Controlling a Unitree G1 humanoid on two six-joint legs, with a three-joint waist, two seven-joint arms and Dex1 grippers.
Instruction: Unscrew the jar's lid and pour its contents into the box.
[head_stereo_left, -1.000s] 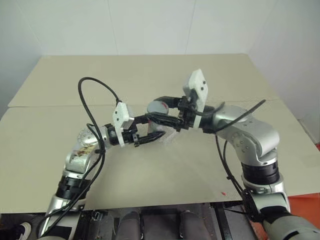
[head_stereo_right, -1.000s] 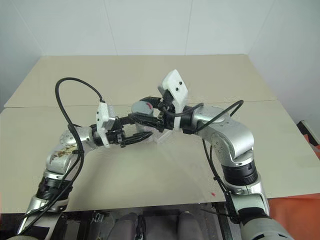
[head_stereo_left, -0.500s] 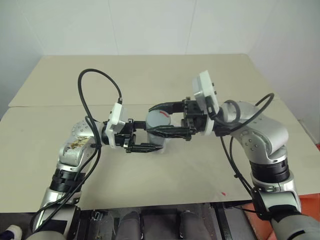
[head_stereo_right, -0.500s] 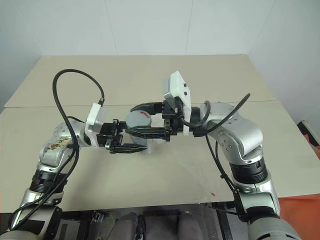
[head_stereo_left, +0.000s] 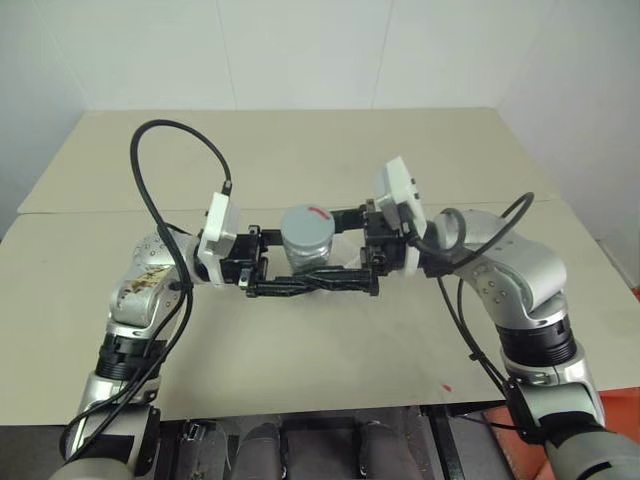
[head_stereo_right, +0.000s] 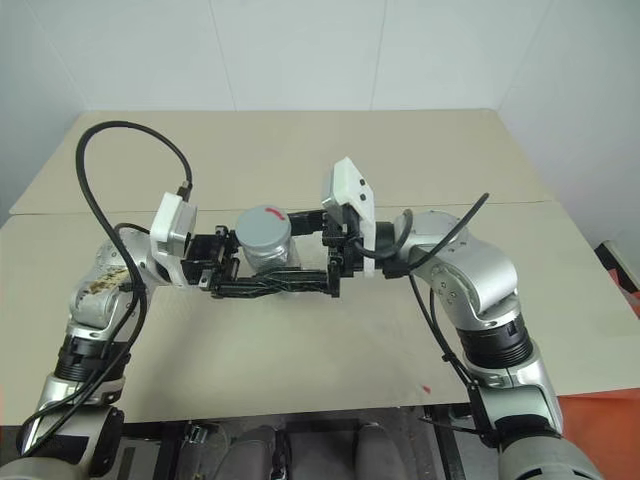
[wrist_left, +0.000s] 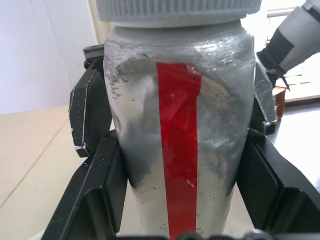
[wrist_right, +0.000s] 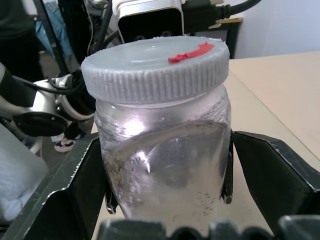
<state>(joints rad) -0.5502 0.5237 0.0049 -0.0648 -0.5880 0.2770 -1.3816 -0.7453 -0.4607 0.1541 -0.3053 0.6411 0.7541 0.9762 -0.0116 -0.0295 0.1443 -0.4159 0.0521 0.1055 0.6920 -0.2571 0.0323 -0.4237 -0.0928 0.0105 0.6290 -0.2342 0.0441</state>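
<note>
While left pincer (head_stereo_left: 272, 272) clamps silver red-striped jar (head_stereo_left: 306, 238), lid (wrist_right: 155, 67) on, right pincer (head_stereo_left: 348, 250) straddles it, released.

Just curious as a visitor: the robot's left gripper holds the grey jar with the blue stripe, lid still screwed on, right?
Not quite: the stripe is red, as the left wrist view shows. The rest stands: the left gripper holds the grey jar, its lid still on.

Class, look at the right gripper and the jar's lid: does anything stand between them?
Nothing visible does. The right gripper stands open around the jar, below the lid; the left gripper holds the jar.
</note>
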